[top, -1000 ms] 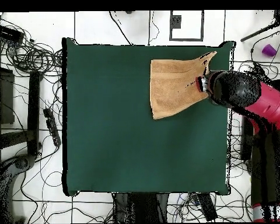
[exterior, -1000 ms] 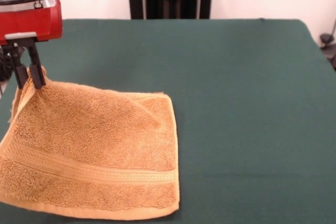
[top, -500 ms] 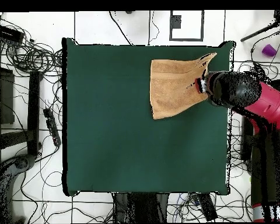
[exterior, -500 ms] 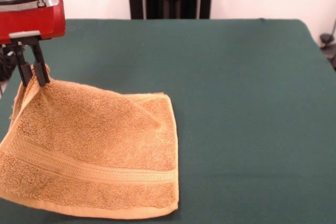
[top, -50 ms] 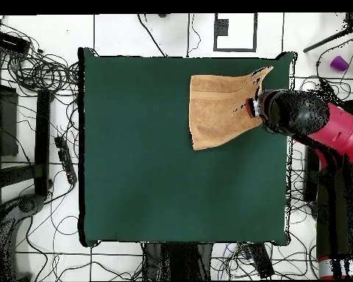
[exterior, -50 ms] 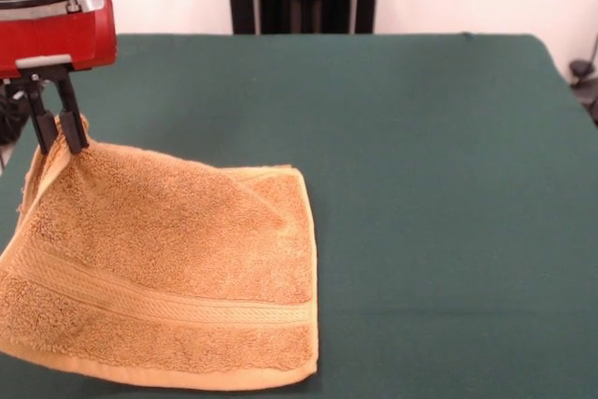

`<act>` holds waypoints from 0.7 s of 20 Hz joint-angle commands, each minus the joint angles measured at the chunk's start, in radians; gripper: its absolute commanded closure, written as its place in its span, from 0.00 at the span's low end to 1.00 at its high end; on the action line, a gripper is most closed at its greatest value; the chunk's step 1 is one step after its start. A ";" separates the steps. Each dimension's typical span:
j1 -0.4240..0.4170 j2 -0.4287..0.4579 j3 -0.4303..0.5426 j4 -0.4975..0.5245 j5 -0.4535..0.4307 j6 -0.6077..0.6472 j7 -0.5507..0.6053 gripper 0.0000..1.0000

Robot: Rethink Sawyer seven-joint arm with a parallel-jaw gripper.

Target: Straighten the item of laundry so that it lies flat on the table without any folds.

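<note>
Front view: my gripper (exterior, -50 ms: 56, 142) has its fingers (exterior, -50 ms: 71, 130) clenched on one corner of the orange-tan terry towel (exterior, -50 ms: 177, 268), holding that corner raised off the green tabletop (exterior, -50 ms: 430, 184) at about 9 o'clock in the frame. From the pinched corner the cloth slopes down to the tabletop; its woven band (exterior, -50 ms: 168, 306) runs across the part nearest the camera, and the towel's 6 o'clock edge reaches the bottom of the picture. A soft ridge runs from the raised corner toward the towel's 3 o'clock side.

Overhead view: the towel (top, -50 ms: 220, 110) sits toward 1 o'clock on the tabletop (top, -50 ms: 150, 169), close to the 3 o'clock edge, with the red arm (top, -50 ms: 334, 132) reaching in from that side.

I judge the step in hand to be drawing the lifted corner outward, away from the towel's centre, to pull out the ridge. Done well, I would keep the pull low and gentle so the resting edges do not drag, then lower the corner fully onto the tabletop before letting go.
</note>
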 commanded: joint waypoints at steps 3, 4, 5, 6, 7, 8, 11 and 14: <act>0.008 0.045 0.105 0.037 0.016 0.092 -0.007 1.00; 0.008 0.046 0.105 0.036 0.015 0.089 -0.008 1.00; 0.008 0.047 0.105 0.033 0.014 0.091 -0.008 1.00; 0.010 0.046 0.102 0.032 0.014 0.095 -0.006 1.00; 0.013 0.049 0.099 0.023 0.012 0.105 -0.005 1.00; 0.015 0.050 0.098 0.021 0.012 0.109 -0.003 1.00; 0.018 0.050 0.095 0.018 0.017 0.116 0.006 1.00; 0.014 0.050 0.100 0.025 0.029 0.116 0.017 1.00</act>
